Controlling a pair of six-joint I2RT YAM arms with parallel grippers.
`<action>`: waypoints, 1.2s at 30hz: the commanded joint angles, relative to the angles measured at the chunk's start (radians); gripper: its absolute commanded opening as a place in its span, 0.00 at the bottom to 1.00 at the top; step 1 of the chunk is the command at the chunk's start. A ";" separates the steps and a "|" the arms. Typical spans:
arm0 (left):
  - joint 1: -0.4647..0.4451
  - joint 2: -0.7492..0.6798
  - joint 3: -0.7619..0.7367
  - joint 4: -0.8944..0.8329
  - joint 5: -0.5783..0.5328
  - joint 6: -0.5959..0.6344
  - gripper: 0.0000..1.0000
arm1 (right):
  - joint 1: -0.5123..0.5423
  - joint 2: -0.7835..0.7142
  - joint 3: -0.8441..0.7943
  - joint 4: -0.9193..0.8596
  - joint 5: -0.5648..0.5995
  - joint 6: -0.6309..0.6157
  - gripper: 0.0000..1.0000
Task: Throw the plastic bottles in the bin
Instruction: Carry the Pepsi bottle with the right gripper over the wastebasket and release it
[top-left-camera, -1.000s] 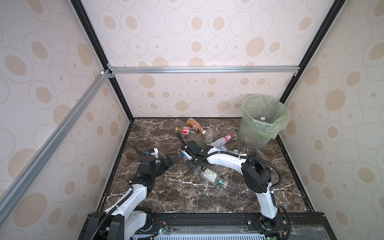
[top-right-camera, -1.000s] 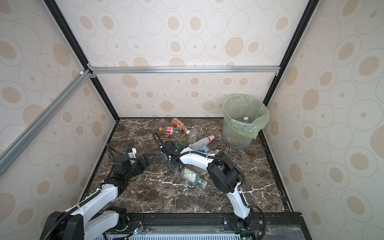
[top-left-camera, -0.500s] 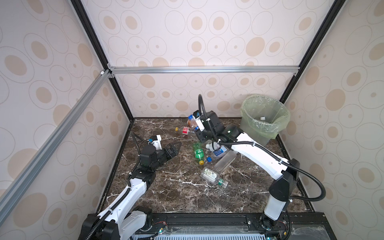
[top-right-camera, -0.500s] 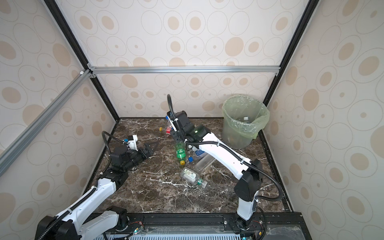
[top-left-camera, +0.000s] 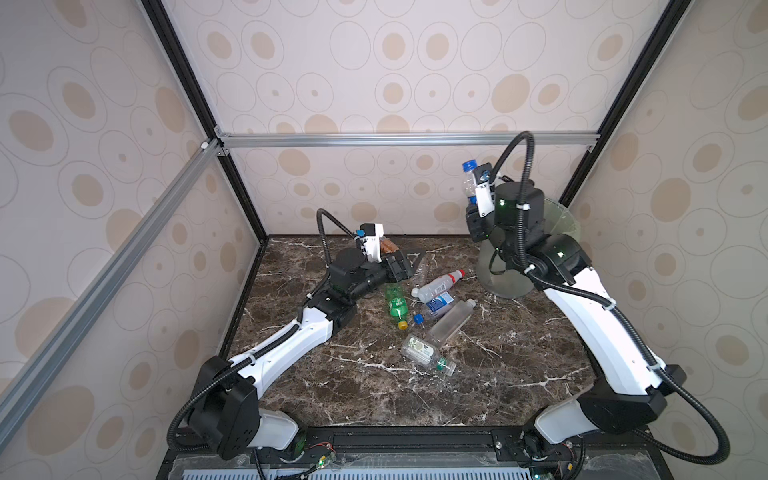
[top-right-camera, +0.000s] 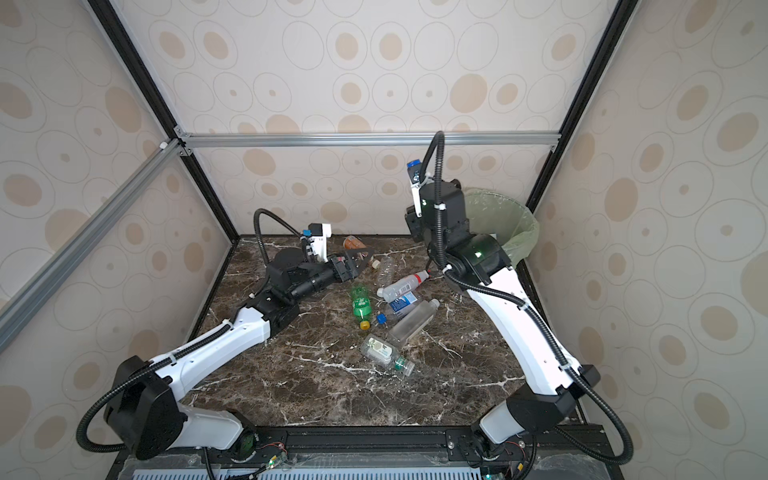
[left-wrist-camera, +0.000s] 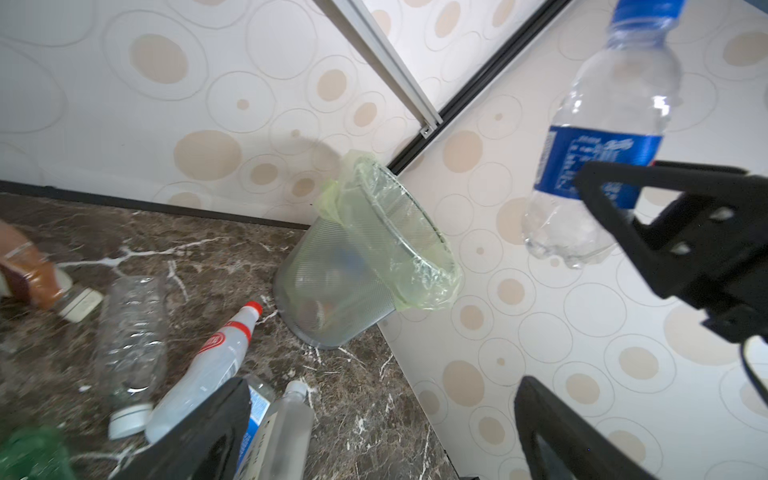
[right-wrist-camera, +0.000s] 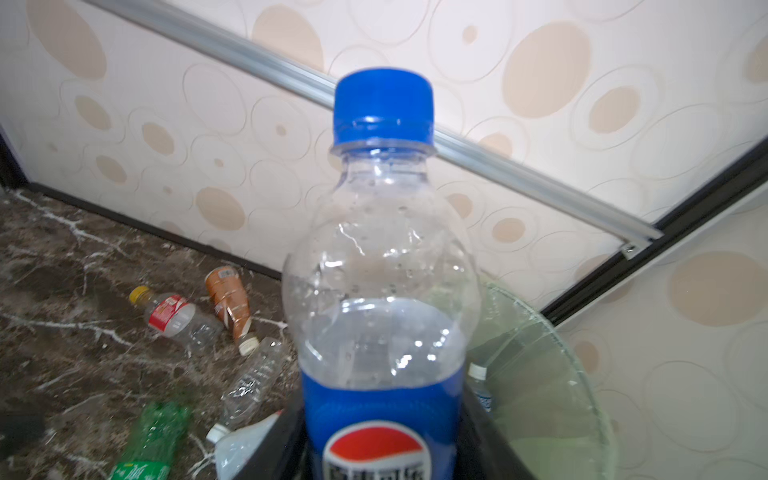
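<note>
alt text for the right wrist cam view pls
A clear blue-capped bottle with a blue label fills the centre, gripped around its label by the right end effector. Just beyond it is the green-lined bin, and several more bottles lie on the dark marble table.

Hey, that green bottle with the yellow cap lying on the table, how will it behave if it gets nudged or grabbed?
The green bottle lies on its side on the marble table and looks round, so a sideways nudge would probably roll it. It seems empty, so it is likely light. Its thin plastic may dent when squeezed.
</note>
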 joint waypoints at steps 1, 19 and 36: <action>-0.028 0.034 0.097 0.040 0.010 0.047 0.99 | 0.004 -0.081 0.040 0.085 0.094 -0.099 0.46; -0.033 0.031 0.047 0.007 -0.022 0.060 0.99 | -0.439 0.110 -0.026 -0.013 0.055 0.147 0.91; -0.035 0.045 0.001 0.004 -0.016 0.034 0.99 | -0.418 0.082 0.053 -0.078 0.014 0.184 1.00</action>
